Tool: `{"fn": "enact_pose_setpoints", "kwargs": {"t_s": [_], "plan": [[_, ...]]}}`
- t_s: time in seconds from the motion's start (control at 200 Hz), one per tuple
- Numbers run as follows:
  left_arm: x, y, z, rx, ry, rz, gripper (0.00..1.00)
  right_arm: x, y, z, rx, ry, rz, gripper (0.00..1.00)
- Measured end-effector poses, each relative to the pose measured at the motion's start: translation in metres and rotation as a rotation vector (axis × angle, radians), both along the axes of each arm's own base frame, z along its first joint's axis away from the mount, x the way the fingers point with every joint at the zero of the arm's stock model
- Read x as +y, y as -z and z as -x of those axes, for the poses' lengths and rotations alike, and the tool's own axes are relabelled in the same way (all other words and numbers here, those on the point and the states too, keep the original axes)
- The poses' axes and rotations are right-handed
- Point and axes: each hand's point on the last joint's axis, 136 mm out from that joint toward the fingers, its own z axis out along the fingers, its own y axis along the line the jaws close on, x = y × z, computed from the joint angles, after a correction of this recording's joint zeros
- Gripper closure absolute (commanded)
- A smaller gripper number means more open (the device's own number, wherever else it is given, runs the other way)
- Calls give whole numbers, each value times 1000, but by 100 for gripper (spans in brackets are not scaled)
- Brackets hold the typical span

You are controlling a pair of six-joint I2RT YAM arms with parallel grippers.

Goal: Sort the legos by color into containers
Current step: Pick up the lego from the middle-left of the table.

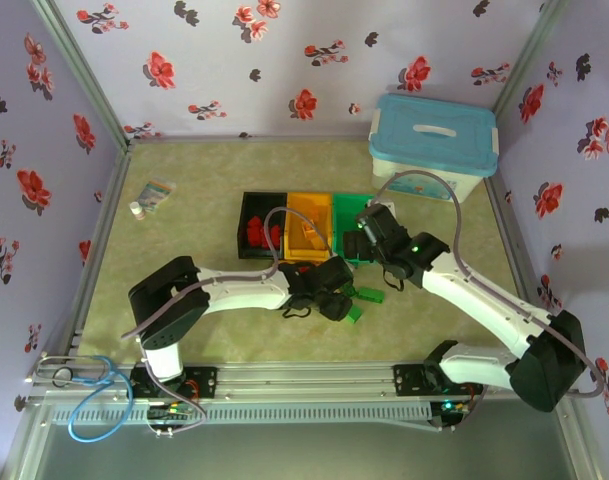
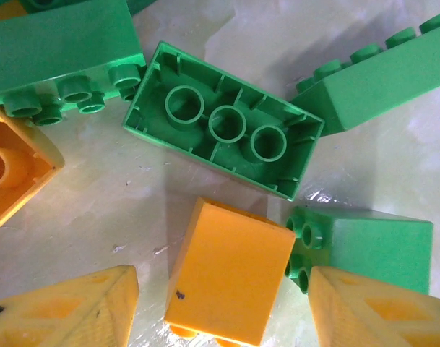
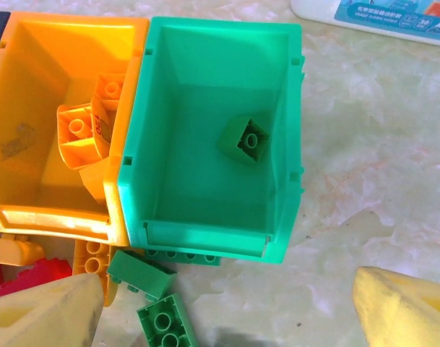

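Orange brick (image 2: 230, 278): lies flat, smooth face up, on the marbled table (image 2: 97, 217), between the two yellow fingers (image 2: 82, 311) of the left gripper (image 2: 221, 303).
Left gripper: spread wide to either side of that brick and pinching nothing; I cannot tell whether either finger touches it.
Crowding: a green brick (image 2: 371, 246) sits just beside the orange brick's right edge, right where the right-hand finger comes down. An upturned green brick (image 2: 223, 130) lies just beyond it.
Step in hand: by my reading, closing on the orange brick to carry it to the orange bin (image 3: 32, 65).
Doing it well: get the right-hand finger into the narrow gap between the orange and green bricks before squeezing, or both may be clamped together. Set the pads on the flat long sides and low on the brick, since a high grip would probably tip it out.
Right gripper (image 3: 227, 307): spread and empty, hanging above the front of the green bin (image 3: 205, 238).
Green bin: holds one green brick (image 3: 245, 139), tilted on the floor; it touches the orange bin, which has several orange bricks (image 3: 86, 134) inside.
Left to sort: more green bricks (image 3: 140, 275) lie on the table just in front of the green bin, so the sorting looks well short of done.
Carry: lift clear of the bin wall before letting go.
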Motion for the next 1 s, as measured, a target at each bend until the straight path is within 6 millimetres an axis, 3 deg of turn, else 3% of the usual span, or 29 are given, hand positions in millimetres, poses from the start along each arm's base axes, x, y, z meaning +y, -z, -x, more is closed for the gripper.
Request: {"fn": "enact_pose_setpoints", "kwargs": {"t_s": [0.295, 0.6, 0.79, 1.0], "plan": [[-3, 1, -3, 12, -4, -28, 45, -4, -4, 3, -14, 10, -20, 11], [6, 18, -3, 45, -24, -95, 52, -6, -2, 5, -11, 17, -24, 12], [9, 19, -9, 46, -44, -96, 67, -7, 2, 6, -6, 20, -21, 12], [15, 16, -12, 30, -57, -117, 70, -7, 1, 5, -12, 21, -27, 13]]}}
